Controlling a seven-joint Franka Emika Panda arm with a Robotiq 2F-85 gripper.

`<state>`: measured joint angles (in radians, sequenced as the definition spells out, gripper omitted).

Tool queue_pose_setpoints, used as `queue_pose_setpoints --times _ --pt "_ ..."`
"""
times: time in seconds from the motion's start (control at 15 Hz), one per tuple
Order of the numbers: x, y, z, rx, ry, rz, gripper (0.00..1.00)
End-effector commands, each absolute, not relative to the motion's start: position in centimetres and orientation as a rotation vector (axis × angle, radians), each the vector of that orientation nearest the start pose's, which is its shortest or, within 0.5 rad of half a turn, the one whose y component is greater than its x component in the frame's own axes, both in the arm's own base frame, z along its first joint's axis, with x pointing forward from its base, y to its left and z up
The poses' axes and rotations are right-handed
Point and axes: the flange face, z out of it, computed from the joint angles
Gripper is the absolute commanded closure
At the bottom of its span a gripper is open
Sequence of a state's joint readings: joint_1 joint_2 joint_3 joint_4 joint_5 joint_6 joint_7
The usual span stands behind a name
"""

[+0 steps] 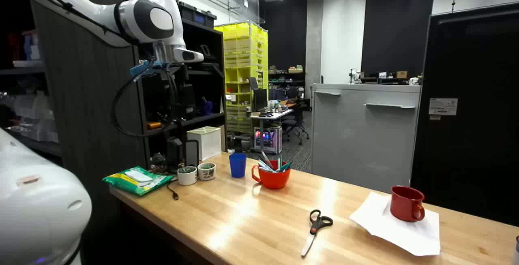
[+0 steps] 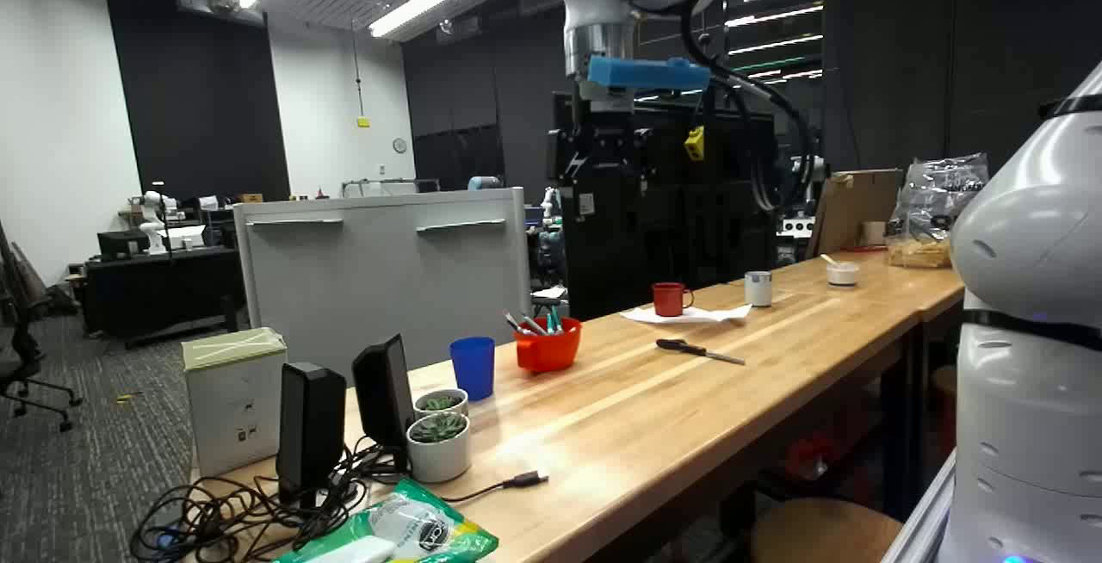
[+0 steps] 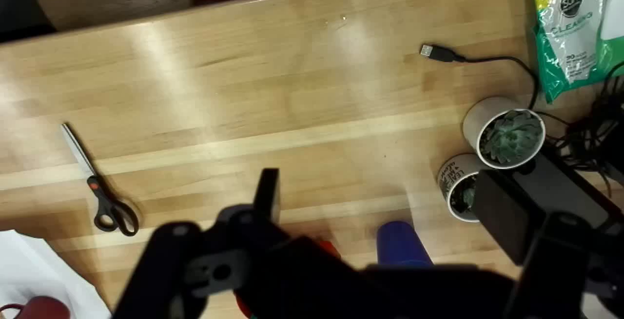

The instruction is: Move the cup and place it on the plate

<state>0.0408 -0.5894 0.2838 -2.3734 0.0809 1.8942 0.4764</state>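
In an exterior view, the cup [image 1: 275, 179], red, broad and low, stands upright and loaded with pens [image 1: 266, 167] on the worktop [image 1: 251, 224], near the blue tumbler [image 1: 237, 165]. I judge it stiff, smooth plastic: light, hardly fragile, yet apt to slip in a loose hold. The pens probably raise its balance point and would shift if I let it tilt. The handle [image 1: 254, 174], turned toward the tumbler, seems my surest hold. The plate [image 1: 405, 236], a thin white angular sheet, lies well apart and bears the red mug [image 1: 405, 203]; I expect it to slide or crease, so the set-down beside the mug calls for a gentle touch.

In an exterior view, the pincer [image 2: 603, 169] hangs high above the worktop, well apart from the cup. With pens crowding the mouth, I would straddle the rim only along a free stretch of wall.

In the wrist view, the fingers [image 3: 266, 189] stand spread, nothing held between them. The red patches edging the pincer's dark body are, I take it, the cup, though which part shows I cannot tell.
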Motion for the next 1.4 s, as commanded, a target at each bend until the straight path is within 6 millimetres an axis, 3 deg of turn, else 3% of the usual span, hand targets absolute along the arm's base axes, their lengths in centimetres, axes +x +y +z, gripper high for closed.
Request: queue_pose_setpoints --times 0.0,0.27,0.53,1.07,1.33 --pt "36.4 14.3 53.5 -3.157 0.337 -0.184 0.00" --pt "36.5 14.3 53.4 -3.156 0.334 -0.170 0.00" --pt "38.0 13.6 52.5 -3.190 0.316 -0.098 0.00" --pt "43.9 8.1 48.9 -3.241 0.364 -0.044 0.00" --pt "47.7 4.6 48.3 -3.159 0.531 -0.042 0.00"
